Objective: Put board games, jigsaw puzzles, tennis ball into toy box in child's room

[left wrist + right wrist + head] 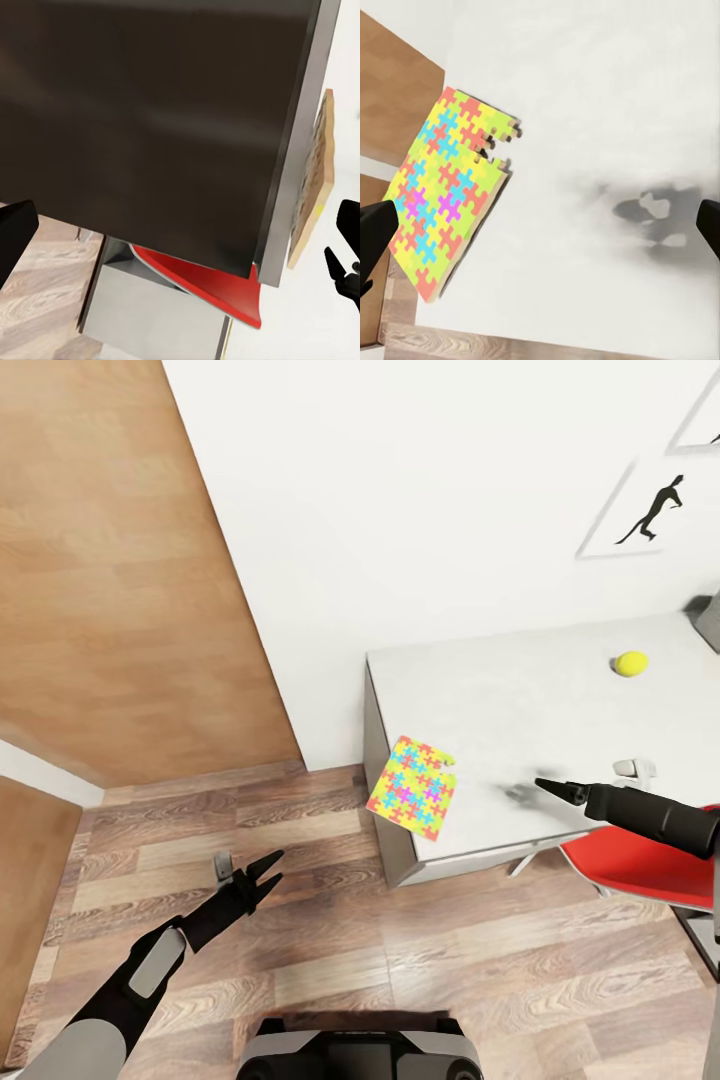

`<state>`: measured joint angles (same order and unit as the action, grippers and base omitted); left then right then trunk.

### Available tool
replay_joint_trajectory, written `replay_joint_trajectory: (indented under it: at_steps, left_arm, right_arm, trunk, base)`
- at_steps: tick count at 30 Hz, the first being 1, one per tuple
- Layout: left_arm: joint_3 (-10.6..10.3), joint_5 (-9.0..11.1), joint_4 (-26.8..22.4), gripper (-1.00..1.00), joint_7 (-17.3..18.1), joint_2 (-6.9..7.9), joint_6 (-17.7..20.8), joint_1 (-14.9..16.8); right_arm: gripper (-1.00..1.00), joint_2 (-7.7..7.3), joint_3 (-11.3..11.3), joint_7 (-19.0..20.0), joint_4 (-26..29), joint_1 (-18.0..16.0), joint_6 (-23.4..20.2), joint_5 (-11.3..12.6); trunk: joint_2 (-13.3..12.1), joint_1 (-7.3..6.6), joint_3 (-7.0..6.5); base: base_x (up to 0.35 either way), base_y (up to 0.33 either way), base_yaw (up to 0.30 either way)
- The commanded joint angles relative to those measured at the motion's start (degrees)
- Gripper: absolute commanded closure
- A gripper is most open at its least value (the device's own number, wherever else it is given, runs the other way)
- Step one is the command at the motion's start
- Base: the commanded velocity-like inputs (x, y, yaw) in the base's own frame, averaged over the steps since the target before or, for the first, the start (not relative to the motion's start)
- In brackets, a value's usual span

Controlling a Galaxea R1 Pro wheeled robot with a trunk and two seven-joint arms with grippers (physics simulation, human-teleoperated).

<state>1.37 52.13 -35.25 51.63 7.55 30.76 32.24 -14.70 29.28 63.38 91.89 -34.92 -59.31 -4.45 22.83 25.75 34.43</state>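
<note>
A multicoloured jigsaw puzzle lies flat at the near left corner of the light-grey table, jutting past its edge. The tennis ball rests far back on the right of the tabletop. My right gripper hovers open and empty over the table, right of the puzzle. My left gripper hangs open and empty over the floor, left of the table and lower than its top. A grey corner pokes in at the far right; I cannot tell if it is the toy box. The board games are out of view.
A red chair is tucked under the table's front right, below my right arm. The white wall runs behind the table, with framed pictures. A wooden door stands at left. Wood floor stretches in front.
</note>
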Motion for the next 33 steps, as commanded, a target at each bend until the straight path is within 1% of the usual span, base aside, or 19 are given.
replay_joint_trajectory:
  at_steps: [1, 9, 12, 17, 18, 21, 22, 24, 25, 27, 33]
  left_arm:
    - [0.00, 0.34, 0.00, -1.00, 0.04, 0.01, 0.45, 0.02]
    - [-0.26, 0.29, -0.11, -1.00, -0.10, -0.08, 0.39, 0.02]
    - [-0.64, 0.29, -0.14, -1.00, -0.17, -0.13, 0.38, 0.04]
    - [-2.10, 0.32, -0.16, -1.00, -0.16, -0.41, 0.37, 0.13]
    - [-2.10, 0.32, -0.16, -1.00, -0.16, -0.41, 0.37, 0.13]
    - [-3.16, 0.20, -0.16, -1.00, -0.27, -1.51, 0.30, 0.59]
    - [-3.16, 0.20, -0.16, -1.00, -0.27, -1.51, 0.30, 0.59]
    - [-3.64, 0.14, -0.17, -1.00, -0.34, -2.17, 0.26, 1.07]
    - [-3.64, 0.14, -0.17, -1.00, -0.34, -2.17, 0.26, 1.07]
    - [-3.96, 0.10, -0.17, -1.00, -0.39, -2.62, 0.23, 1.42]
    - [-4.24, 0.09, -0.17, -1.00, -0.42, -3.06, 0.17, 1.74]
  right_arm:
    - [-1.00, 0.01, 0.06, 0.52, 0.04, -0.06, -0.37, -0.47]
    - [-1.00, 0.01, 0.13, 0.52, 0.18, -0.06, -0.37, -0.47]
    - [-1.00, 0.02, 0.14, 0.52, 0.21, -0.06, -0.37, -0.47]
    - [-1.00, 0.02, 0.15, 0.52, 0.27, 0.08, -0.37, -0.47]
    - [-1.00, 0.02, 0.15, 0.52, 0.27, 0.08, -0.37, -0.47]
    - [-1.00, 0.02, 0.17, 0.52, 0.29, 0.29, -0.37, -0.47]
    - [-1.00, 0.02, 0.17, 0.52, 0.29, 0.29, -0.37, -0.47]
    - [-1.00, 0.00, 0.22, 0.52, 0.30, 0.43, -0.37, -0.47]
    - [-1.00, 0.00, 0.22, 0.52, 0.30, 0.43, -0.37, -0.47]
    - [-1.00, -0.02, 0.31, 0.52, 0.30, 0.54, -0.37, -0.44]
    - [-1.00, -0.03, 0.41, 0.52, 0.30, 0.63, -0.37, -0.41]
  trunk:
    - [0.09, 0.03, 0.07]
    - [0.09, 0.03, 0.07]
    - [0.09, 0.03, 0.07]
    - [0.09, 0.03, 0.07]
    - [0.09, 0.03, 0.07]
    - [0.09, 0.03, 0.07]
    - [0.09, 0.03, 0.07]
    - [0.09, 0.03, 0.07]
    - [0.09, 0.03, 0.07]
    - [0.09, 0.03, 0.07]
    - [0.09, 0.03, 0.07]
  base:
    - [0.000, 0.000, -0.039]
    - [0.000, 0.000, -0.022]
    - [0.000, 0.000, -0.009]
    - [0.000, 0.000, -0.005]
    - [0.000, 0.000, -0.003]
    - [0.000, 0.000, -0.002]
    - [0.000, 0.000, -0.002]
    - [0.000, 0.000, -0.001]
    - [0.000, 0.000, -0.001]
    - [0.000, 0.000, 0.000]
    - [0.000, 0.000, 0.000]
